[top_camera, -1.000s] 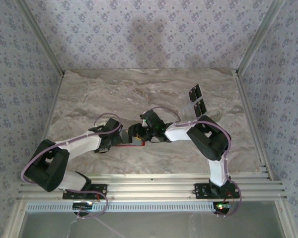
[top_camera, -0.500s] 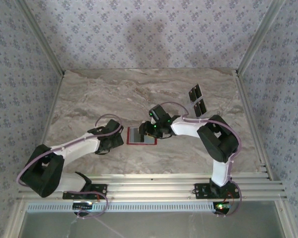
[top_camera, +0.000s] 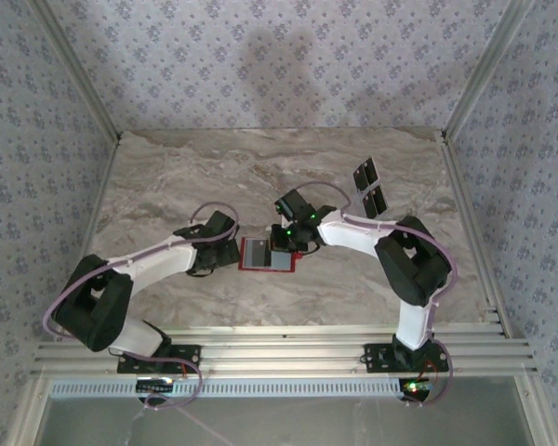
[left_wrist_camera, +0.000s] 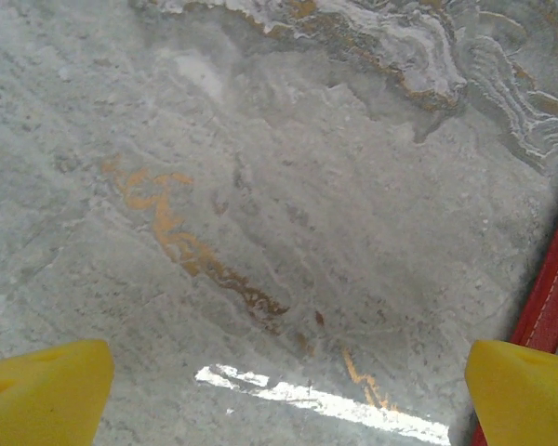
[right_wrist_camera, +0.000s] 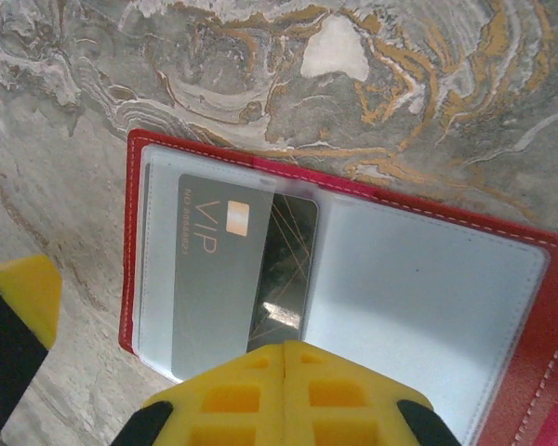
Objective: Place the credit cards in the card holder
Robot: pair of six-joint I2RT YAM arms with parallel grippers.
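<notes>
At mid marble tabletop (top_camera: pixel 167 186) lies the open red folding card holder (top_camera: pixel 266 254), one black credit card (right_wrist_camera: pixel 232 269) pocketed. Two more cards (top_camera: pixel 365 175), far right, look thin, stiff, slick: pinch edges. Right tool (right_wrist_camera: pixel 284 358) closed, empty; left tool (left_wrist_camera: pixel 288 390) agape.

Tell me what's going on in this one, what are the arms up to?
Two robot arms are filling a red card holder, which lies open on the table. One card marked VIP sits in one of its clear pockets, and the right gripper is shut with its tips at that card's near edge. The left gripper is open over bare table beside the holder, holding nothing. Two more black cards lie at the table's far right, not yet loaded.
</notes>
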